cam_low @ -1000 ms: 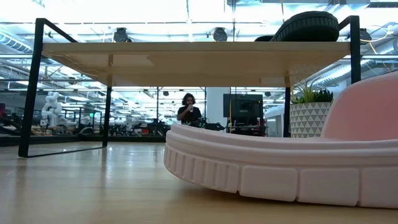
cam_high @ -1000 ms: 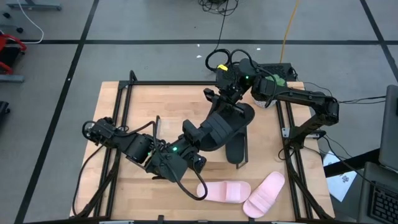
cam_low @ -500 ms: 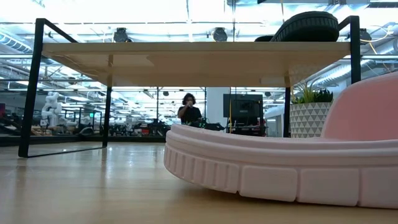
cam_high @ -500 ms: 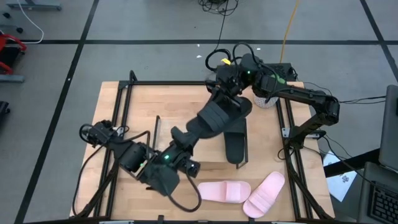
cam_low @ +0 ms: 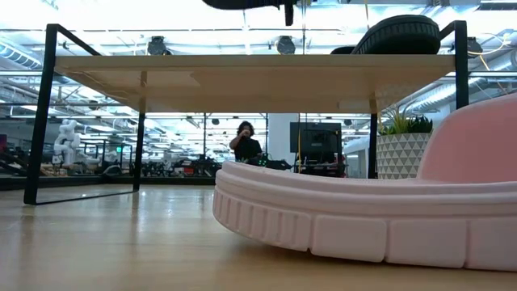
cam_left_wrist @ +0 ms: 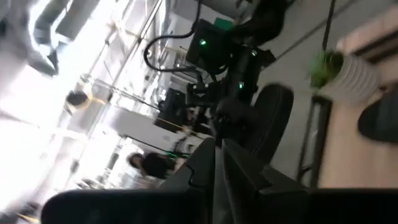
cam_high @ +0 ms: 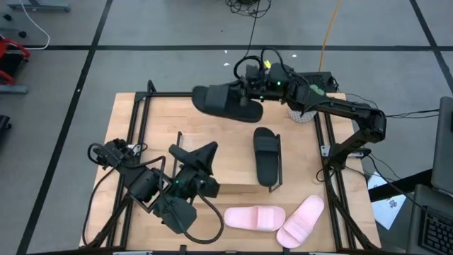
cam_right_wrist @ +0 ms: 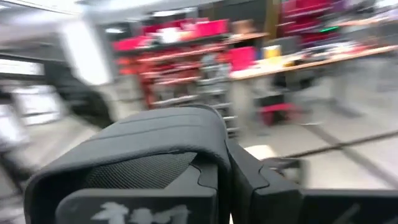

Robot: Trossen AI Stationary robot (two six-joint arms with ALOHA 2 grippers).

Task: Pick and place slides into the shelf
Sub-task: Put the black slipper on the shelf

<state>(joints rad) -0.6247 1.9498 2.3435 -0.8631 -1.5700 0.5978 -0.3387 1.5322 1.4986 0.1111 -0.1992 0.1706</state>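
A black slide (cam_high: 225, 101) hangs in my right gripper (cam_high: 250, 97), in the air above the shelf's (cam_high: 226, 185) far side; its sole shows from below in the left wrist view (cam_left_wrist: 273, 118) and at the low view's top (cam_low: 246, 3). The second black slide (cam_high: 267, 156) lies sole-down on the right end of the shelf top (cam_low: 242, 63). Two pink slides (cam_high: 255, 217) (cam_high: 301, 221) lie on the table near its near edge. My left gripper (cam_high: 209, 150) is shut, points level toward the far right and touches nothing. My right gripper is shut on the black slide at its strap (cam_right_wrist: 205, 146), near the slide's right-hand end, coming from the table's right. The strap arches right in front of the fingers (cam_right_wrist: 261, 186). The slide is lifted clear, roughly level, lying left to right.
A white ribbed pot with a green plant (cam_high: 304, 106) stands at the table's far right corner, just behind the right arm. Black frame bars (cam_high: 138, 142) run along the table's left and right sides. A person (cam_low: 245, 141) stands far off in the room.
The black slide, which stretched between both grippers a second ago, has left my left gripper. My right gripper has carried it toward the far side and turned it to lie left to right. My left arm has drawn back toward the near left.
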